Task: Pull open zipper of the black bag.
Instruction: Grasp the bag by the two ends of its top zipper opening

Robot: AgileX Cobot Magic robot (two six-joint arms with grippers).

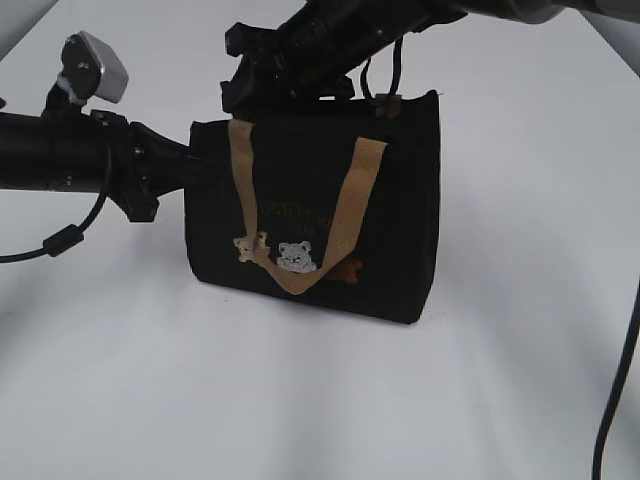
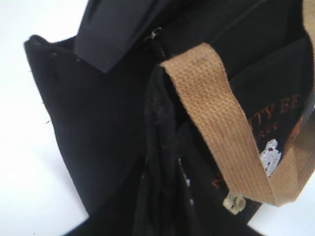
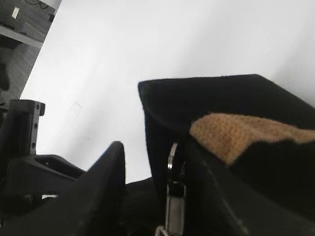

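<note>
The black bag [image 1: 400, 200] stands upright mid-table with its tan handles [image 1: 350, 200] hanging down the front. My left gripper [image 1: 197, 165] reaches in from the left, shut on a fold of fabric [image 2: 165, 196] at the bag's left end. My right gripper [image 1: 242, 92] comes over the top from the upper right and hides most of the zipper there. In the right wrist view its jaws [image 3: 153, 157] stand apart, with the zipper's silvery ring pull [image 3: 173, 160] between them, close to the right finger; a gap shows on the left. In the left wrist view, zipper teeth [image 2: 160, 51] show by a handle [image 2: 216, 123].
White tabletop [image 1: 300, 400] lies all round the bag. A black cable [image 1: 615, 400] hangs at the right edge and another loops under the left arm [image 1: 60, 240]. The left wrist camera housing [image 1: 95, 65] sticks up at the upper left.
</note>
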